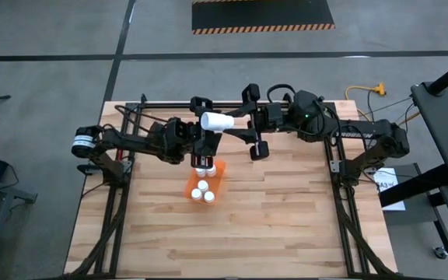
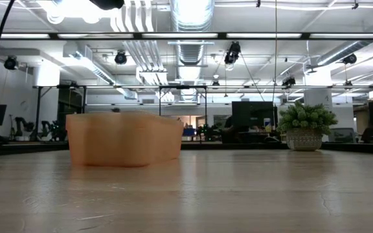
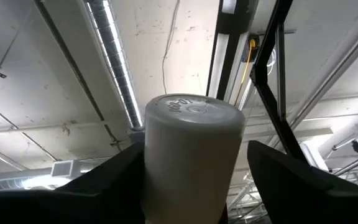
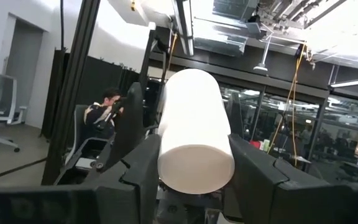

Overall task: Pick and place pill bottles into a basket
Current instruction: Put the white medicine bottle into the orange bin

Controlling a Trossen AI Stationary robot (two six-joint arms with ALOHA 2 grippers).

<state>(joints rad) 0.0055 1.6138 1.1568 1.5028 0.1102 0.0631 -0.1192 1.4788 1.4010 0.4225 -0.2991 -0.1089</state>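
close up in the left wrist view: fills the middle with a white pill bottle (image 3: 191,155), flat end toward the lens. stands between the dark fingers (image 3: 104,180) of the left end effector (image 3: 194,152), released, with a sliver of light showing along one side of the bottle. behind it, only ceiling, ducts and frame bars.

right wrist view: shows the same pill bottle as a white cylinder, clenched by the right end effector (image 4: 194,158), both fingers (image 4: 135,168) pressed flush against its sides. farther off, catches a seated person (image 4: 107,109) in the room.

high view: finds the pill bottle (image 1: 218,120) lying level in the air, between the two arms and above the far end of the basket (image 1: 218,168). places the left end effector (image 1: 203,141) at one end and the right end effector (image 1: 239,124) at the other. lower on the wooden table (image 1: 286,218), holds the orange basket with several white-capped pill bottles (image 1: 204,191) inside, its far end partly under the left arm.

low view: shows only the basket (image 2: 125,139) resting on the table, blurred and near, with a green plant (image 2: 305,126) well apart toward the other side; neither end effector nor the raised bottle in sight.
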